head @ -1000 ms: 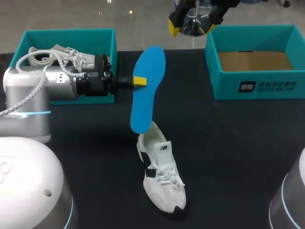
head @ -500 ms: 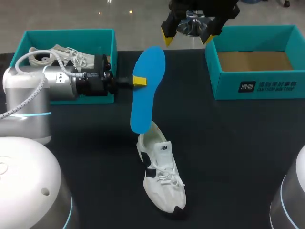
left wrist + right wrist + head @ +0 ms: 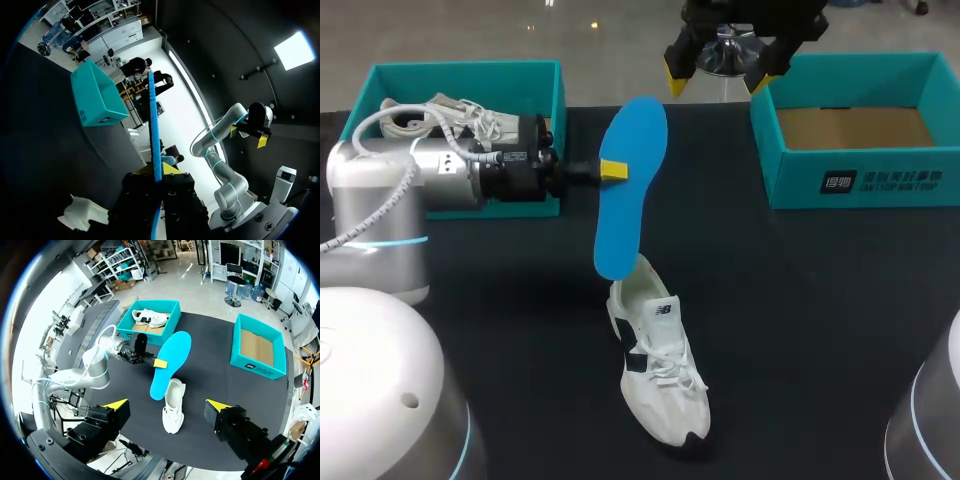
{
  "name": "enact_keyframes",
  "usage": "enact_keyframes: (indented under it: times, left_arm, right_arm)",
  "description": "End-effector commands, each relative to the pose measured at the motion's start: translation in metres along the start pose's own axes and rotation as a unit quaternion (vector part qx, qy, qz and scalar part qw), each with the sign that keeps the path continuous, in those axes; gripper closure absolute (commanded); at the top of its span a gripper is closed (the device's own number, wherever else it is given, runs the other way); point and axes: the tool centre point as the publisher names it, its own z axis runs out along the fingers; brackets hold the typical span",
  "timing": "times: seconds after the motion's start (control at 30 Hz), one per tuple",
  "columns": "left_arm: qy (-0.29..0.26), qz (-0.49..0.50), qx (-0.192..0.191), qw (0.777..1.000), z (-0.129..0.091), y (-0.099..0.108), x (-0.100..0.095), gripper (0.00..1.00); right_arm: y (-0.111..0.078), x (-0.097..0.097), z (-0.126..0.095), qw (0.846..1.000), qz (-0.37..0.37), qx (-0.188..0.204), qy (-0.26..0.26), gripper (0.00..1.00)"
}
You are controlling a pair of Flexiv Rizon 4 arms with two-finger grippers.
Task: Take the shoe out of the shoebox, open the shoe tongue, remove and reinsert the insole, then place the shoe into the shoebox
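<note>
My left gripper is shut on the side edge of a blue insole and holds it up over the table. The insole's lower end hangs just above the heel opening of a white shoe, which lies on the black table. In the left wrist view the insole stands edge-on between the fingers of the left gripper, with the shoe below. My right gripper hangs high over the far edge, open and empty. From there the right gripper looks down on the insole and shoe.
A teal shoebox at the back left holds a second white shoe, partly behind my left arm. An empty teal shoebox with a cardboard floor stands at the back right. In the right wrist view, that empty shoebox stands beside the insole.
My right gripper has turned and shifted a little above the far edge. The left arm, the insole and the shoe have stayed where they were.
</note>
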Motion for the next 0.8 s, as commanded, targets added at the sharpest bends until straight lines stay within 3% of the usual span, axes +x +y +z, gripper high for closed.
enact_keyframes:
  times: [0.03,0.07,0.17,0.33,0.6,0.8]
  left_arm:
    - [-0.002,0.0,0.0,1.0,0.0,0.001,0.001,1.0]
    - [-0.003,0.056,-0.021,0.998,0.002,-0.007,0.01,1.0]
    - [0.004,0.186,-0.03,0.982,-0.001,-0.021,0.03,1.0]
    - [0.011,0.307,-0.04,0.951,-0.011,-0.026,0.042,1.0]
    - [0.053,0.437,-0.051,0.896,-0.014,-0.007,0.052,1.0]
    - [0.062,0.473,-0.053,0.878,-0.013,0.002,0.055,1.0]
  right_arm:
    - [0.001,0.0,0.001,1.0,0.0,0.001,-0.001,0.0]
    - [0.001,0.0,0.001,1.0,0.0,0.001,-0.001,0.0]
    - [0.001,0.0,0.001,1.0,0.0,0.001,-0.001,0.0]
    - [0.001,0.0,0.001,1.0,0.0,0.001,-0.001,0.0]
    - [0.001,0.0,0.001,1.0,0.0,0.001,-0.001,0.0]
    - [0.001,0.0,0.001,1.0,0.0,0.001,-0.001,0.0]
